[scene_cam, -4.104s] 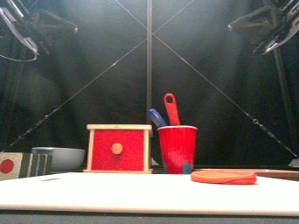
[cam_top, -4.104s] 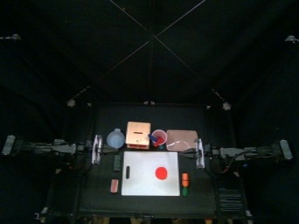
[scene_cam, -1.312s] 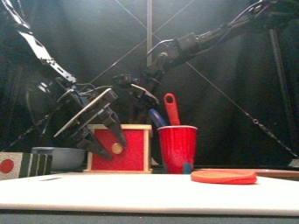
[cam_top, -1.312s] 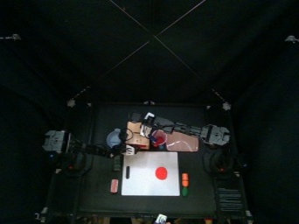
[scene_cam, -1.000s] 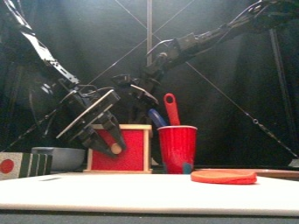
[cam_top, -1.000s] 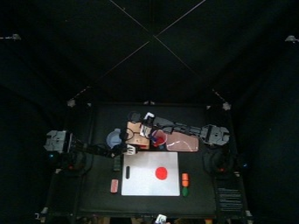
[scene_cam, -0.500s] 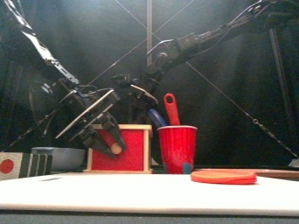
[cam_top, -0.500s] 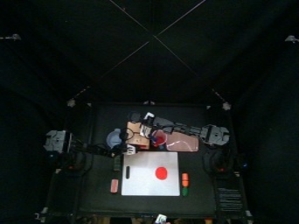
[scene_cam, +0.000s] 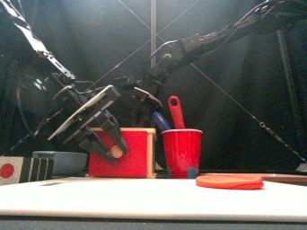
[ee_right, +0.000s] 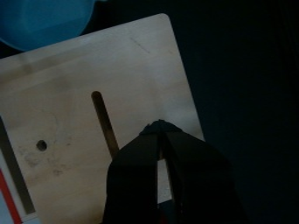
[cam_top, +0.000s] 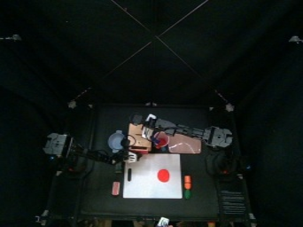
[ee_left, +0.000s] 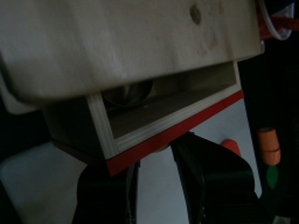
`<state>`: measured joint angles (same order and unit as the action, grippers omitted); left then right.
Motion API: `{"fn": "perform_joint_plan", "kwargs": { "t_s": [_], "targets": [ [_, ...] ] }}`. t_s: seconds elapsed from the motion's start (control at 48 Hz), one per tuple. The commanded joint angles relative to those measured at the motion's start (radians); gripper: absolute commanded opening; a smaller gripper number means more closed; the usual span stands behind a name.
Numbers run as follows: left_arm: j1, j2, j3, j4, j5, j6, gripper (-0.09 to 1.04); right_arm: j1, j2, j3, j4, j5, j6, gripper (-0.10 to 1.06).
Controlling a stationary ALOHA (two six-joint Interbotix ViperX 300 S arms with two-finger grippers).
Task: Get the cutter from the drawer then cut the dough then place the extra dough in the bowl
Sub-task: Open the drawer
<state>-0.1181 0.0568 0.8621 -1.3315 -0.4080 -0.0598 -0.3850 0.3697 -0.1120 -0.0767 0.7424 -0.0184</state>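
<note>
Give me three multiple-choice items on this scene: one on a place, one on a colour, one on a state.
1. Where does the dough lie?
A. on the board
B. in the bowl
C. in the drawer

2. What colour is the cup?
A. blue
B. red
C. grey

3. How does the drawer stand?
A. fully shut
B. pulled partly out of the box
C. out of the box, lying on the board

Answers:
1. A: the dough is a red disc flat on the white board.
2. B: the cup is red in the front view.
3. B: in the left wrist view the drawer juts out from the box, and its inside shows.
</note>
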Motion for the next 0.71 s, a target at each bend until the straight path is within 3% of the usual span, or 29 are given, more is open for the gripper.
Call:
{"fn": "perform_joint_plan", "kwargs": {
  "t_s": [0.021, 0.708],
  "targets": [
    [-0.052, -0.012, 0.005, -0.032, 0.008, -0.002, 0.52, -0.003, -0.017, -0.012, -0.002, 0.002, 0.000, 0.04],
    [-0.132, -0.012, -0.021, -0.098, 0.002, -0.002, 0.52, -0.003, -0.017, -0.012, 0.000, 0.002, 0.003, 0.04]
  ]
}}
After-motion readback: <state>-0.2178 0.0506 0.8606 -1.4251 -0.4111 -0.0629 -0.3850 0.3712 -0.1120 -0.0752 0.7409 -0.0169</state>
